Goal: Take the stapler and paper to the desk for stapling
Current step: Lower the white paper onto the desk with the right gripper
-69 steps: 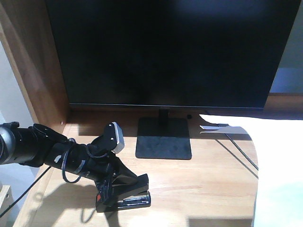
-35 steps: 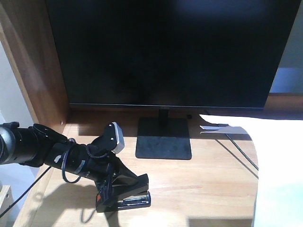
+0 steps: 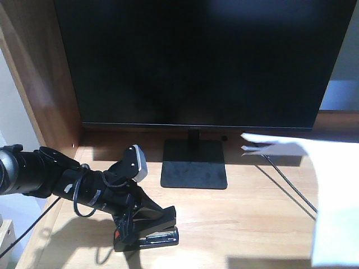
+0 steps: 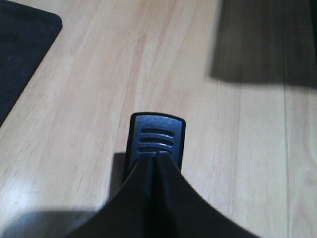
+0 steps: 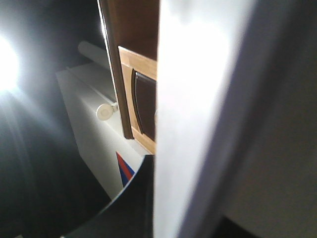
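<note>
Black stapler [image 3: 161, 232] sits near the front-left edge of the desk [image 3: 252, 210], with the left gripper [image 3: 145, 217] jaws pinching its rear. White paper [image 3: 336, 190] hangs over the right edge, pinched edge-on by the right gripper [image 5: 148, 191]. Bare wood lies between them, in front of the monitor stand [image 3: 194, 165].

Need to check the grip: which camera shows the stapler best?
The front-facing view: nearly the whole stapler shows, sitting on the desk, clamped by the left tool. The left wrist view shows only its ribbed front tip; the right wrist view shows none, mostly paper.
</note>
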